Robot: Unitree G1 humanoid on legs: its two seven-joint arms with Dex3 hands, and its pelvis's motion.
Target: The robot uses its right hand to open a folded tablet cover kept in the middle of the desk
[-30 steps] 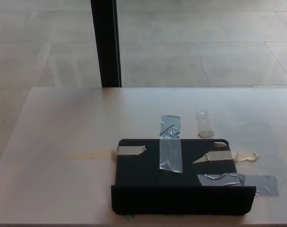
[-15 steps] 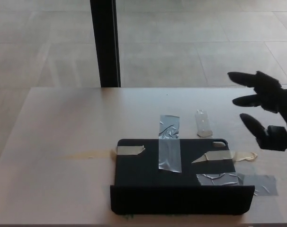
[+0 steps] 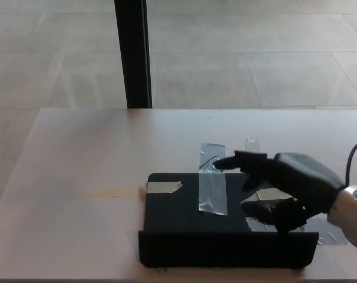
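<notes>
A black folded tablet cover lies flat on the pale desk, near its front edge. Strips of grey and beige tape hold it down. My right hand comes in from the right and hovers over the cover's right half. Its fingers are spread and hold nothing. One finger points left, close to the grey tape strip at the cover's back edge. The hand partly hides the tape on the cover's right side. My left hand does not show.
A black vertical post stands behind the desk's far edge at centre left. A small clear strip lies on the desk just behind my hand. Tiled floor lies beyond the desk.
My right hand came in from the right, then moved down and left from above the desk's right side to over the cover's right half. The cover has not moved.
</notes>
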